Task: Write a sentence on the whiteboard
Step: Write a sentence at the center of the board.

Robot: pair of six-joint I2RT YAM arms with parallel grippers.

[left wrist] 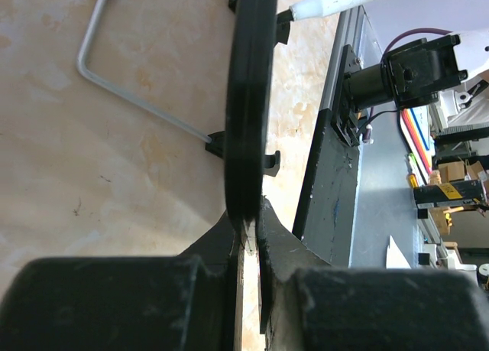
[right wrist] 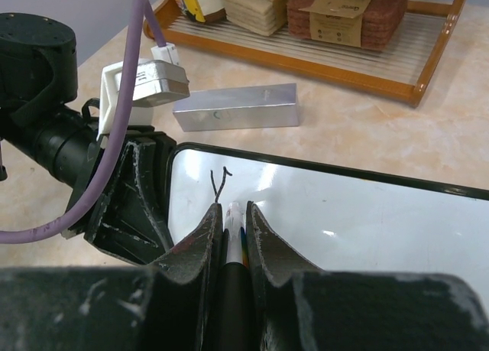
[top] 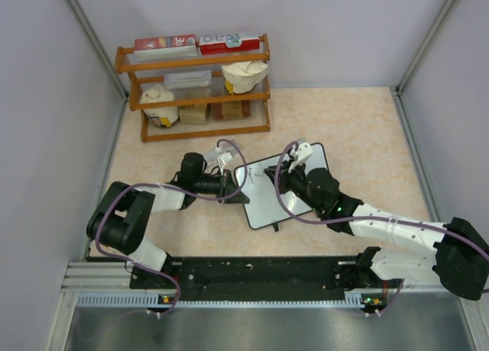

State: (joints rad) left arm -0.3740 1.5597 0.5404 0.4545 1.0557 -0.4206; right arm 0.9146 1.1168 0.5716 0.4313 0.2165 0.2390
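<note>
The whiteboard, white with a thin black frame, lies tilted at the table's middle. My left gripper is shut on the whiteboard's left edge; in the left wrist view the black frame runs up from between the fingers. My right gripper is shut on a marker whose tip touches the whiteboard. The sentence is only a black "Y"-shaped stroke just beyond the marker tip.
A wooden rack with boxes and bags stands at the back left. A silver rectangular block lies on the table just behind the board. The board's wire stand leg rests on the tabletop. A black rail runs along the near edge.
</note>
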